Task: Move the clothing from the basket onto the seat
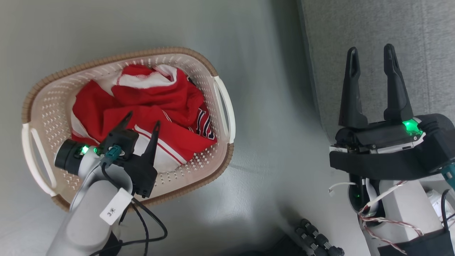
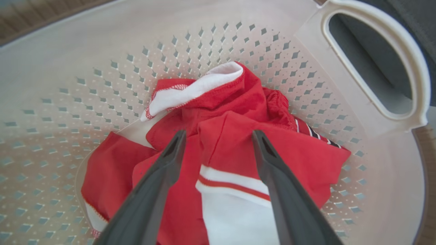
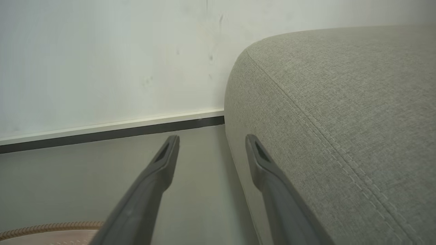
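Grey floor carries the scene. Left gripper, fingers spread and empty, hangs just over the red clothing heaped in the basket around it. Right gripper, likewise spread and empty, sits at the edge of the seat, well apart from the basket.

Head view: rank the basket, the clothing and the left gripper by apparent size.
1. basket, largest.
2. clothing, heaped inside it.
3. left gripper, smallest, even though it is nearer the camera; open over the clothing.
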### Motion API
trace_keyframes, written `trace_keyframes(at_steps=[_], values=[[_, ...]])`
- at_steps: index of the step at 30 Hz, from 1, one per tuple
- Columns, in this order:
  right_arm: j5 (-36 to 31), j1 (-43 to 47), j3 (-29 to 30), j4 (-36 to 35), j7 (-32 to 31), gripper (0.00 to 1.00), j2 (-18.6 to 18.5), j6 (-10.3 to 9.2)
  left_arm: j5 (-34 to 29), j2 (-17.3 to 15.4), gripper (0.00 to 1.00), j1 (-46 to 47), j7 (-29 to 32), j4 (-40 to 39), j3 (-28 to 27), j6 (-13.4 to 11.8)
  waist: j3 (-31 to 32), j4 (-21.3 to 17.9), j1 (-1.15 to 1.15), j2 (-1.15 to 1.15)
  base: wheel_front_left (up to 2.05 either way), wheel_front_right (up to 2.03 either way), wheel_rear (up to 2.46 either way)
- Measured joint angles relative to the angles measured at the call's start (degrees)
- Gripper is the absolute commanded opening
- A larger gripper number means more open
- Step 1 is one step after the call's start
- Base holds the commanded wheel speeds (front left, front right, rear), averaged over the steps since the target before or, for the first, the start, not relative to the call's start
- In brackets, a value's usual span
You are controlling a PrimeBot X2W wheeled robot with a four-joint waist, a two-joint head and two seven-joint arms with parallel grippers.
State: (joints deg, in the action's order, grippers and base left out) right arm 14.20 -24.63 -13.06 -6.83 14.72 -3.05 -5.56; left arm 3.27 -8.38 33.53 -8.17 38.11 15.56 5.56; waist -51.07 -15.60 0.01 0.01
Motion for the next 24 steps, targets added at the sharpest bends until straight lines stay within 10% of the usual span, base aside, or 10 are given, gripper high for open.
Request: trace_keyframes(at_steps=[16,22,24], values=[[0.99,-1.07,-1.53,0.31,0.0,1.0,0.04,-0.49,0.1,-0.99,1.0,4.58,1.54,7.56,0.29,0.51,-3.03,-0.87,-0.01,-0.01,0.0,0.0,0.0],[1.45,-1.82,-1.6,1.13,0.01,1.0,0.04,-0.57,0.1,-0.14,0.25,5.36,1.52,9.64,1.57,0.62,-3.17,-1.2,-0.01,-0.01,0.0,0.0,0.0],[1.48,-1.85,-1.82,1.67,0.0,1.0,0.05,-0.99,0.1,-0.04,0.19,5.44,1.32,10.34,1.83,1.01,-2.98,-1.22,-0.01,-0.01,0.0,0.0,0.0]])
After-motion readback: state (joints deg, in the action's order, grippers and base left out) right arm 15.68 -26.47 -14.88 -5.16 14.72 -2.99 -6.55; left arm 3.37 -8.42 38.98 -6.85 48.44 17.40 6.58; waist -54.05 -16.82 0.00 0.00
